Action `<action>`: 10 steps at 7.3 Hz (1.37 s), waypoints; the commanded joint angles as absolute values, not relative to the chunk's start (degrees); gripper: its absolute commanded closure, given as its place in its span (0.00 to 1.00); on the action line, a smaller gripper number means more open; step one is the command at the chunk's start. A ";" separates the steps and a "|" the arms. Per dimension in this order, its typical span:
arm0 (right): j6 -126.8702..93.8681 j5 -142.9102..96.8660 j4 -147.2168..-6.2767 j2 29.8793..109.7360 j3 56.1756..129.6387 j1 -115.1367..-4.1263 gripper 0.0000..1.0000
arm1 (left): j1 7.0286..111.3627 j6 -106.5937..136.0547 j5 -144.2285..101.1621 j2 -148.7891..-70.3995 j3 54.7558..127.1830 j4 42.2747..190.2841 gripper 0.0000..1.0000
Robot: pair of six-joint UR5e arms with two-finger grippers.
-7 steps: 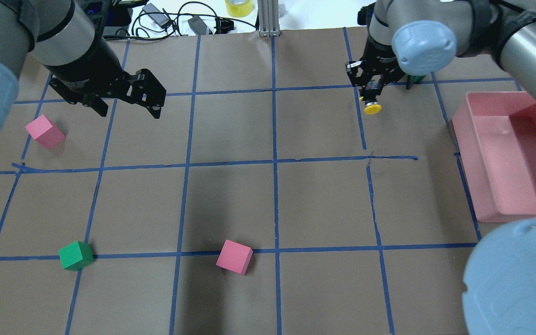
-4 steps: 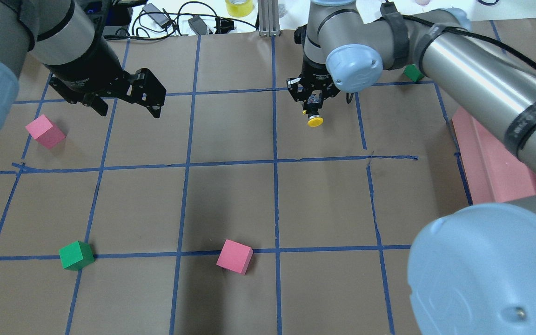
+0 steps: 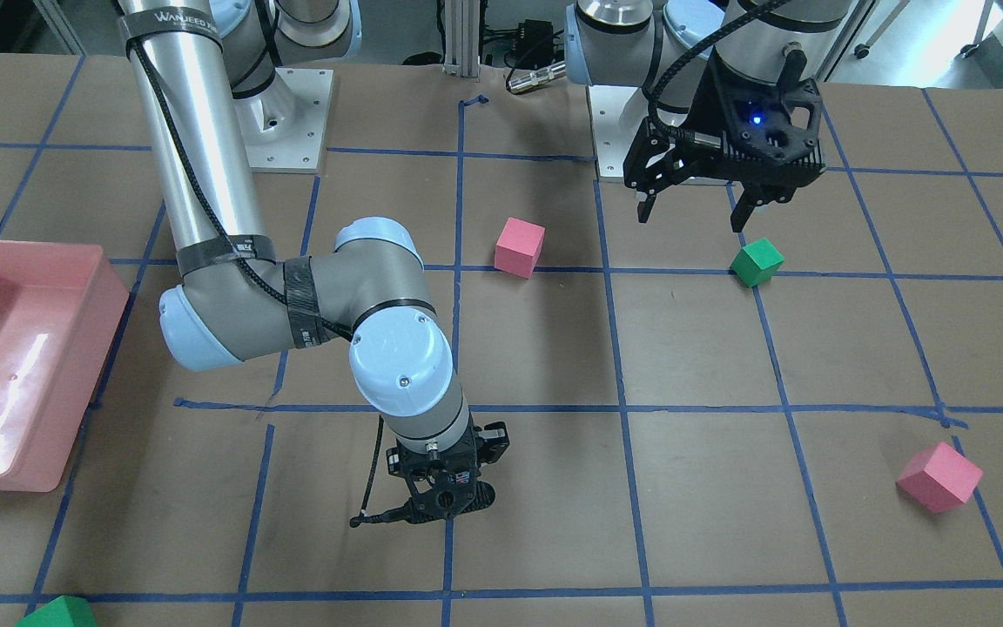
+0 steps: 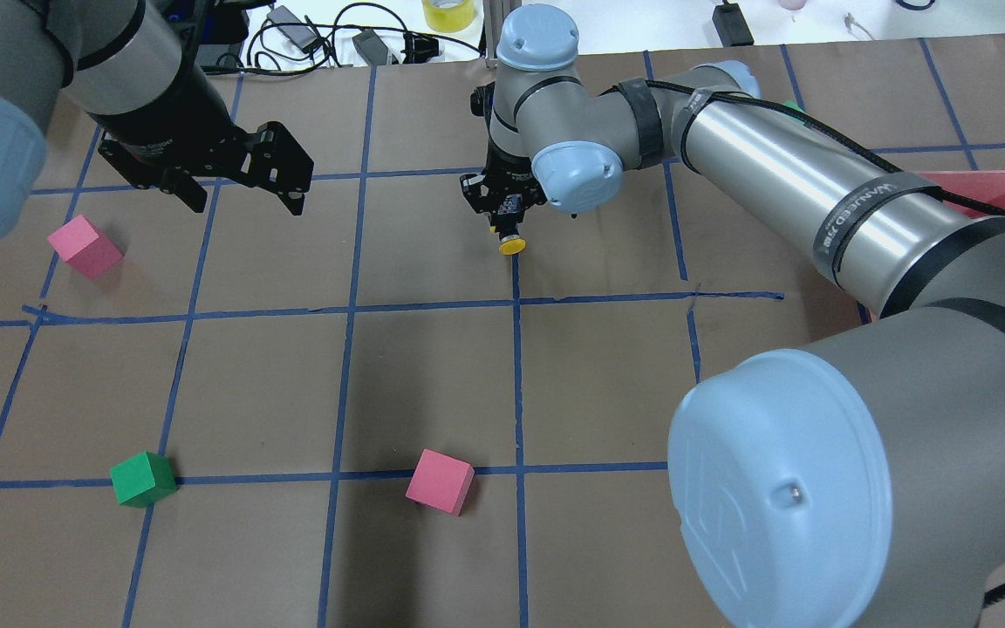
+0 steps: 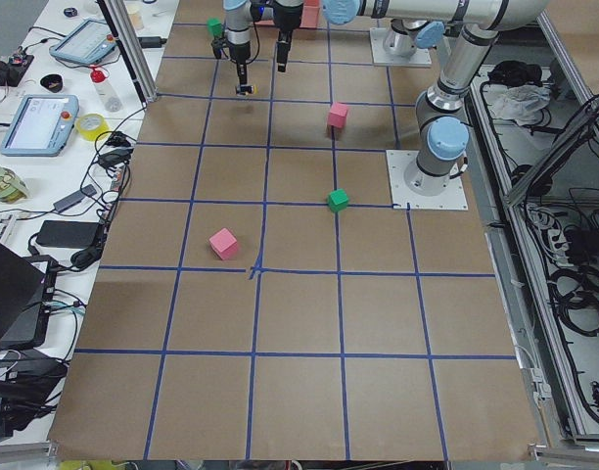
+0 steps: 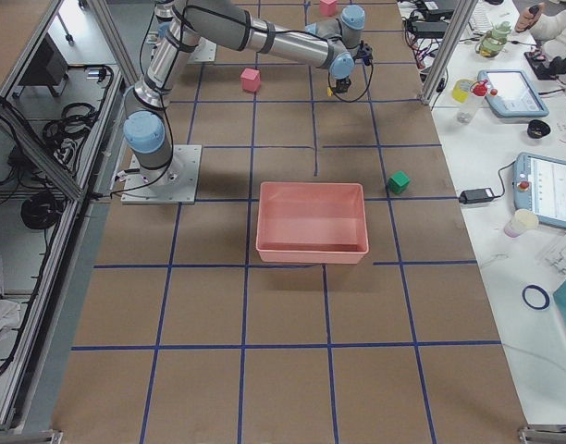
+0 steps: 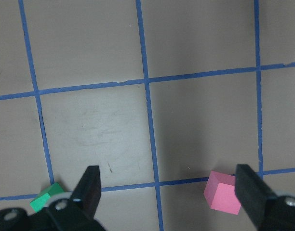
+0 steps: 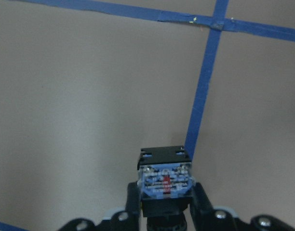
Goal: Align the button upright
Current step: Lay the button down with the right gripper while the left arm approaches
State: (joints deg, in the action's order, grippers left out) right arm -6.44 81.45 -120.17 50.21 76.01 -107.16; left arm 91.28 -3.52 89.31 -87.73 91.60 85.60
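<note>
My right gripper (image 4: 508, 225) is shut on the button (image 4: 512, 246), whose yellow cap shows just below the fingers in the overhead view. It hangs low over the brown table next to the centre blue tape line. In the right wrist view the button's black, blue and silver block base (image 8: 165, 179) sits between the fingers (image 8: 201, 202). In the front view the right gripper (image 3: 443, 503) hides the button. My left gripper (image 4: 243, 201) is open and empty above the table's far left; it also shows in the front view (image 3: 691, 216) and the left wrist view (image 7: 169, 192).
A pink cube (image 4: 84, 246) lies left of the left gripper. A green cube (image 4: 142, 479) and another pink cube (image 4: 440, 481) lie near the front. A pink bin (image 3: 27, 348) stands at the robot's right, with a second green cube (image 3: 57, 613) beyond it.
My right arm has swept left across the back of the table with the button, from near the pink bin to the centre tape line. The left gripper has barely moved.
</note>
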 commanded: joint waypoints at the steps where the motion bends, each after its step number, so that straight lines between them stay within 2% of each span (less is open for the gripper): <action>1: -7.29 80.51 -120.32 48.87 75.59 -107.31 1.00 | 91.49 -3.52 89.47 -88.15 92.37 81.25 0.00; 2: -8.34 80.51 -120.32 48.69 75.76 -107.49 0.93 | 91.58 -3.08 89.56 -88.59 93.77 75.73 0.00; 3: -8.26 80.68 -120.32 48.95 76.11 -107.49 0.70 | 91.93 -3.16 90.08 -88.25 95.78 71.50 0.00; 4: -8.09 80.68 -120.32 49.48 76.37 -107.49 0.16 | 92.11 -3.25 90.00 -88.07 97.45 66.84 0.00; 5: -8.09 80.60 -119.63 51.31 76.55 -107.49 0.00 | 92.37 -3.34 90.00 -87.28 99.38 63.23 0.00; 7: -8.87 80.86 -116.40 54.30 77.69 -107.49 0.00 | 94.20 -3.17 90.17 -86.05 107.00 49.39 0.00; 10: -5.03 87.15 -112.61 62.28 81.03 -103.56 0.00 | 96.59 -2.11 92.90 -87.71 125.20 19.67 0.00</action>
State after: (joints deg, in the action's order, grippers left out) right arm -7.07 83.86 -114.86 58.63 79.76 -105.90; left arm 95.84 -2.57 92.26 -86.95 118.40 30.14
